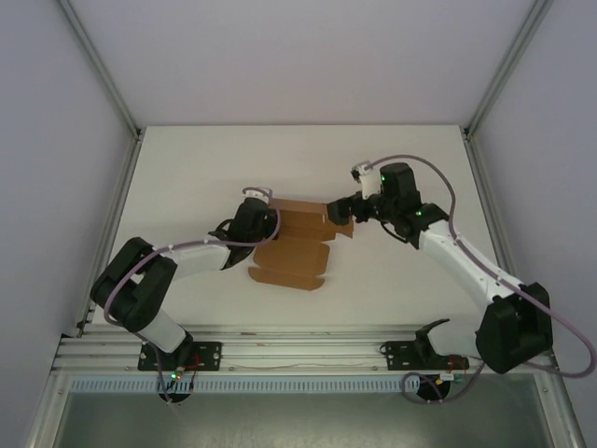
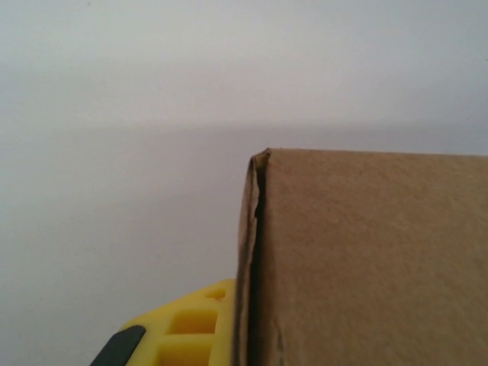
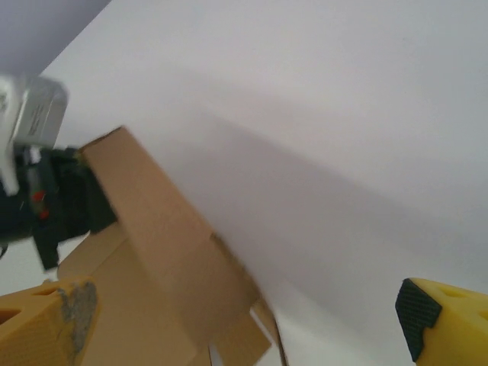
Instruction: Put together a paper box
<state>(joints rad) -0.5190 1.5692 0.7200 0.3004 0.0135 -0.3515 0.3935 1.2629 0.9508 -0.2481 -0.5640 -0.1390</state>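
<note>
Paper box (image 1: 294, 245) at mid-surface (image 1: 187, 168) is judged light, thin, easily creased; best taken at wall edges. One wall is pinched by left tool (image 1: 264, 219); right tool (image 1: 341, 213) is spread wide, empty.

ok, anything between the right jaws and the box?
Nothing visible. The right jaws are open right at the paper box's raised right-end flap, with only bare table around. The left jaws are shut on its left end.
</note>
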